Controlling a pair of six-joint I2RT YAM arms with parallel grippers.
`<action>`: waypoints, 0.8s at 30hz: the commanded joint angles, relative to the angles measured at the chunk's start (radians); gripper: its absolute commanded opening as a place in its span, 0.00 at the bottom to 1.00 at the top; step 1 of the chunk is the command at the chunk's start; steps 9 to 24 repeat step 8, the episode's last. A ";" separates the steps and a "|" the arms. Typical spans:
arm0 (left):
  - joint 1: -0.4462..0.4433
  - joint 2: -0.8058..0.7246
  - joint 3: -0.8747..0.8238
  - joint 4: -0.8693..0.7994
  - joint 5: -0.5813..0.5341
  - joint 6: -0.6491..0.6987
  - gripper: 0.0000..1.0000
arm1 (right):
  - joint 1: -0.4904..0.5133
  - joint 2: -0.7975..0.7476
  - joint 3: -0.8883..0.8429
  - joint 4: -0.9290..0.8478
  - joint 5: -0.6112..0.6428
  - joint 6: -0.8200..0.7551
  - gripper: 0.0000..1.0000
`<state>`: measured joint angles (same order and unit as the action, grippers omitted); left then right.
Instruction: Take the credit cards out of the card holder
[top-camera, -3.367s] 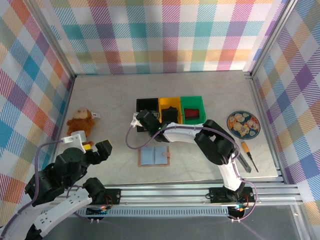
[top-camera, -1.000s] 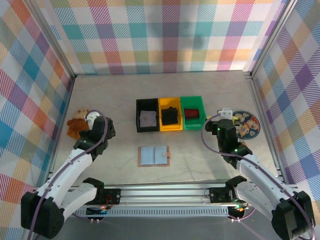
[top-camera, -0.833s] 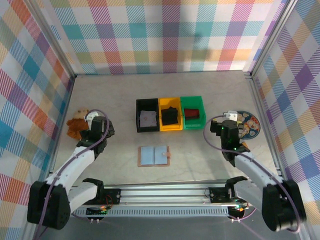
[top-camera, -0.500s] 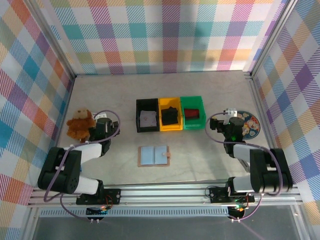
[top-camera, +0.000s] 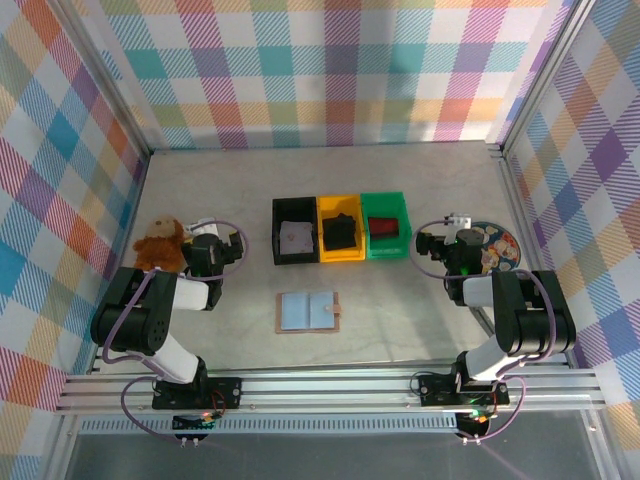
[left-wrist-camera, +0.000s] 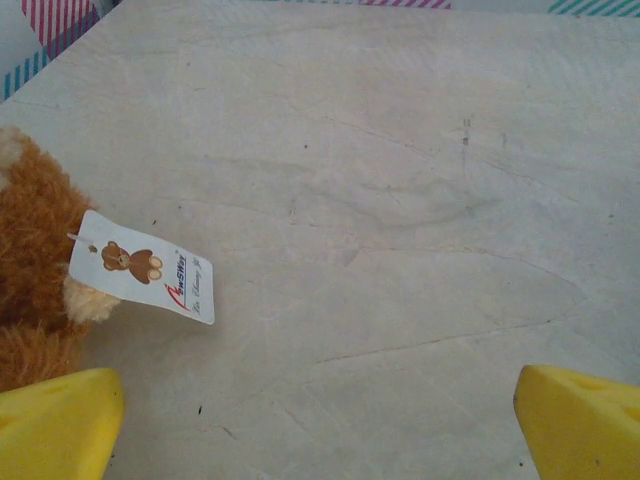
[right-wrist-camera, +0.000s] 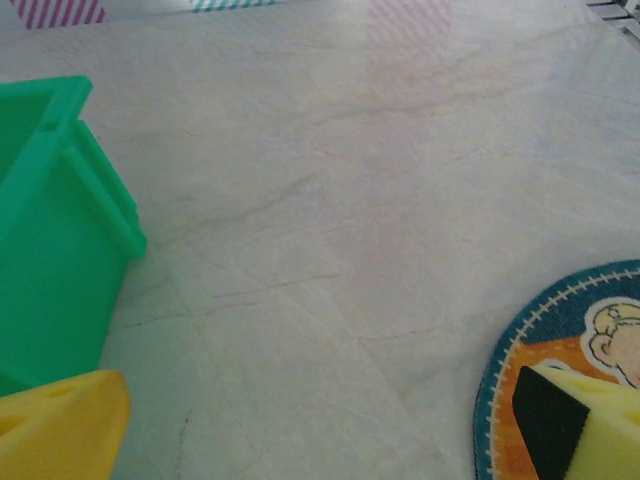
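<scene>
**Top view.** The card holder (top-camera: 308, 312) lies open and flat on the table (top-camera: 400, 310) at front-centre, pale inside up, long axis L–R and spine near–far; any cards in it are too small to tell. L gripper (top-camera: 218, 248), beside the plush monkey (top-camera: 160, 245), and R gripper (top-camera: 440, 243), beside the plate (top-camera: 487, 248), each show yellow pads (left-wrist-camera: 57, 418) spread wide w/ nothing between. Both aim toward the far wall, so the holder lies behind and inboard of each. The L arm is judged somewhat nearer.

Red script on hang tag (left-wrist-camera: 140, 267) of plush toy (left-wrist-camera: 30, 265), too small to read.
</scene>
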<state>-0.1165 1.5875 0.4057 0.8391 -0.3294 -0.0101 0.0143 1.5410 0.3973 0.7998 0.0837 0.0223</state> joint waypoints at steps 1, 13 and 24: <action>0.003 -0.009 -0.015 0.061 0.013 0.011 1.00 | 0.003 -0.012 0.017 0.013 -0.036 -0.004 0.99; 0.003 -0.009 -0.014 0.061 0.012 0.010 1.00 | 0.001 -0.012 0.018 0.014 -0.041 -0.004 0.99; 0.003 -0.009 -0.014 0.061 0.012 0.010 1.00 | 0.001 -0.012 0.018 0.014 -0.041 -0.004 0.99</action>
